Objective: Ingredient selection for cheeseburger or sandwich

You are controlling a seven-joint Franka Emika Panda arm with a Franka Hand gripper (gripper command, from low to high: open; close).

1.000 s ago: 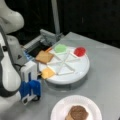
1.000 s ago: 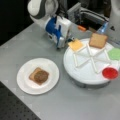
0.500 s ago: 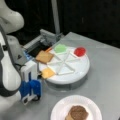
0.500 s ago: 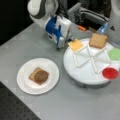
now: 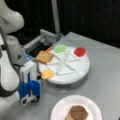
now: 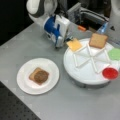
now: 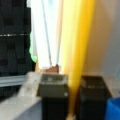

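— Reaching in from the side, the tool sits level with the edge of the white divided tray, right at the yellow-orange cheese square. Why so low?

— Judging by the wrist view, it comes in flat so that one finger passes above the slice and one below. The cheese runs as a yellow band between the two dark fingers, which stand close on either side of it. I read that as pinching the cheese, or very nearly; contact itself I cannot make out.

— And the slice juts past the rim?

— In both front views its corner overhangs the tray towards the arm, which gives the tool an edge to take.

— What else is in the tray?

— A brown toast slice, green lettuce and a red disc, each in its own wedge.

— And the sandwich?

— On the white paper plate, well apart on the grey tabletop: a toast square with the dark round patty on top. No cheese there yet.
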